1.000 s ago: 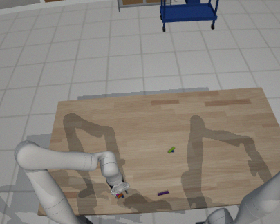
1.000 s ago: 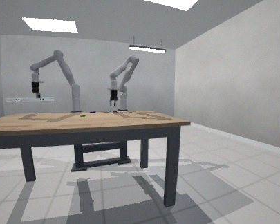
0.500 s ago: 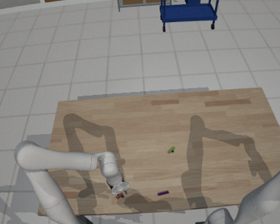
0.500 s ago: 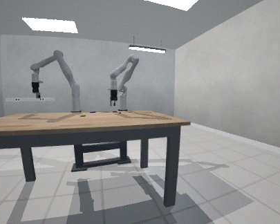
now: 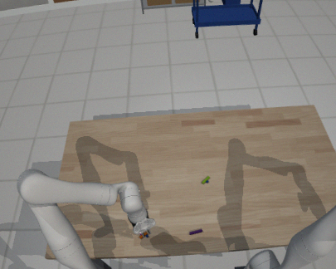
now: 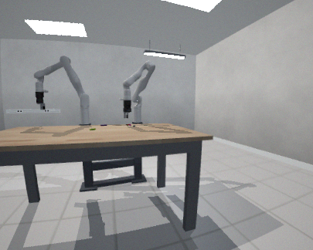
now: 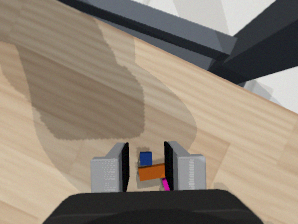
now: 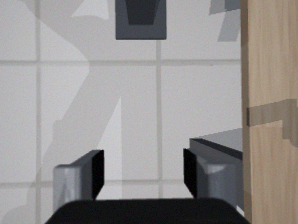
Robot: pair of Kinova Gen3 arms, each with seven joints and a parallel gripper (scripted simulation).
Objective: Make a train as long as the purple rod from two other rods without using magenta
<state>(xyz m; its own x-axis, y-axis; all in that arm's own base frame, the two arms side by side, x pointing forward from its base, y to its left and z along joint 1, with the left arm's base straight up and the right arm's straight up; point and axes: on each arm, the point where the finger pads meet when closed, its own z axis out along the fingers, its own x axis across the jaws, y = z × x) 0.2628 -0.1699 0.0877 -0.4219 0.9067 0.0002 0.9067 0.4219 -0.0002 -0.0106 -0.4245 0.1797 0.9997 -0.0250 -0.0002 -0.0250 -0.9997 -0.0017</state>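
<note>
Pincer, left [image 5: 144,232] [image 6: 126,116] [image 7: 146,155], part-narrowed, holding nothing, over blue rod [image 5: 147,236] [image 7: 145,159] beside orange rod [image 5: 142,237] [image 7: 151,172]. Centre on blue, clear orange, then close. Right pincer [image 6: 42,107] [image 8: 144,172] wide. Lime rod [image 5: 206,180] [image 6: 92,129], likely partner, lies well apart.

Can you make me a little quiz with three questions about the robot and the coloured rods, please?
1. True or false: the lime rod lies nearer the blue cart than the purple rod does.
2. The left gripper is (a) open, (b) shut.
3. Fill in: the lime rod and a ____ rod together match the purple rod's length.

Key: 1 true; 2 a; 3 blue.
</note>
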